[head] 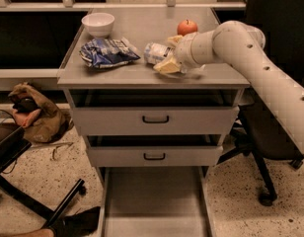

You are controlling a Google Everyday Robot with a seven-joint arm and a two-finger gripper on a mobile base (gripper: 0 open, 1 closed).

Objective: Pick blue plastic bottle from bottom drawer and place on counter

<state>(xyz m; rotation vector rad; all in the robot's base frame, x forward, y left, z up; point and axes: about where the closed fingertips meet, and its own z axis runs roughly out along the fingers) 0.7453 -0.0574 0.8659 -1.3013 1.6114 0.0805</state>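
Note:
The blue plastic bottle (155, 53) lies on its side on the counter (142, 74), right of middle. My gripper (168, 54) is at the bottle's right end, low over the counter, with the white arm reaching in from the right. The bottom drawer (154, 201) is pulled out at floor level, and its grey floor shows nothing on it.
On the counter are a white bowl (98, 23) at the back left, a blue-and-white snack bag (107, 52) left of the bottle, and a red apple (187, 26) behind the gripper. Two shut drawers with black handles (155, 119) sit above the open drawer. A black chair (270, 147) stands right.

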